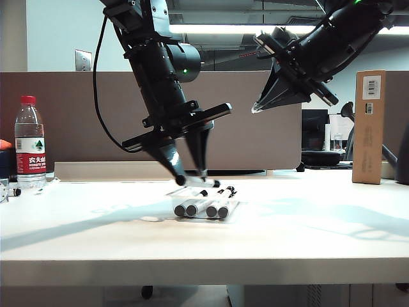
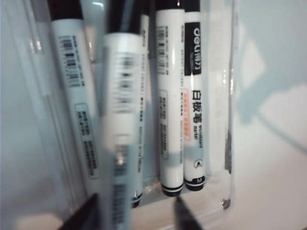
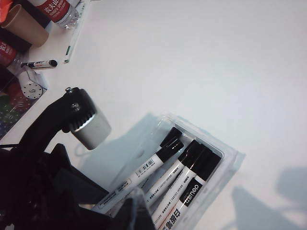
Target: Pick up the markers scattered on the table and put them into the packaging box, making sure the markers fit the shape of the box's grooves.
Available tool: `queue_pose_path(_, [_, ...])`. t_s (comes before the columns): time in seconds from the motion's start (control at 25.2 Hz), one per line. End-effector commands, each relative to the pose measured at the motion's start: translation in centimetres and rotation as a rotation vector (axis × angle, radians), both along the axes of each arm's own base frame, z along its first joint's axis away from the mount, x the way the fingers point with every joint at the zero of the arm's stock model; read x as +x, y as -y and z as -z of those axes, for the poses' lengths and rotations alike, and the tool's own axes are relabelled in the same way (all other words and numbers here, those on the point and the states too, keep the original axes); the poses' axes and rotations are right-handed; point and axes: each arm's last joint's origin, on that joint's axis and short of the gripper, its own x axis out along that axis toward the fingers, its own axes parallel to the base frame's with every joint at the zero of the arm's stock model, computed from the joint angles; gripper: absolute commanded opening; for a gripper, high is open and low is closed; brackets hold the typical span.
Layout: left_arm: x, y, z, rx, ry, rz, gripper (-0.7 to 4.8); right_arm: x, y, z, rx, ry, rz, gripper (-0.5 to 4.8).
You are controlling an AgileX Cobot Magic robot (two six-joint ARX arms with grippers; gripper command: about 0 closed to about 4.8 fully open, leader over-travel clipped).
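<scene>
The markers point(image 1: 204, 203) lie in the packaging box point(image 3: 225, 158) at mid-table; one more point(image 1: 199, 182) sits tilted between the left gripper point(image 1: 192, 176) fingertips just above them, jaws partly parted, hold uncertain. Let go askew, it could straddle a groove or roll off. The right gripper point(image 1: 259, 107) hangs high and well apart; it is shut on nothing.

Water bottle point(image 1: 30, 142) at far left, brown cardboard carton point(image 1: 369, 126) at far right.
</scene>
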Motion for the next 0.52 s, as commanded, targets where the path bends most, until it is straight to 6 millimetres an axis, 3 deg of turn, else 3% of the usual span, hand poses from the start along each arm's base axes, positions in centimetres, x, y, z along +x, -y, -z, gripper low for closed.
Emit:
queue_pose_path(0.04, [-0.07, 0.04, -0.27, -0.004, 0.005, 0.0, 3.48, -0.05, -0.05, -0.45, 0.006, 0.019, -0.011, -0.05])
queue_pose_path(0.12, [-0.05, 0.05, -0.28, -0.005, 0.011, 0.008, 4.34, -0.06, -0.05, -0.43, 0.006, 0.018, -0.011, -0.05])
queue_pose_path(0.2, [0.02, 0.09, -0.3, -0.008, 0.02, 0.014, 4.43, -0.07, -0.04, -0.42, 0.005, 0.016, -0.011, -0.05])
queue_pose_path(0.24, [0.06, 0.21, -0.35, -0.016, 0.031, 0.026, 3.87, -0.07, -0.04, -0.42, 0.005, 0.016, -0.011, -0.05])
queue_pose_path(0.28, [0.05, 0.23, -0.35, -0.02, 0.029, 0.029, 2.05, -0.07, -0.04, -0.42, 0.005, 0.015, -0.011, -0.05])
queue_pose_path(0.32, [0.05, 0.23, -0.35, -0.018, 0.03, 0.028, -0.19, -0.08, -0.04, -0.4, 0.005, 0.013, -0.011, -0.05])
queue_pose_path(0.52, [0.03, 0.26, -0.36, -0.027, 0.028, 0.038, -0.05, -0.14, -0.02, -0.29, 0.0, 0.001, -0.011, -0.05])
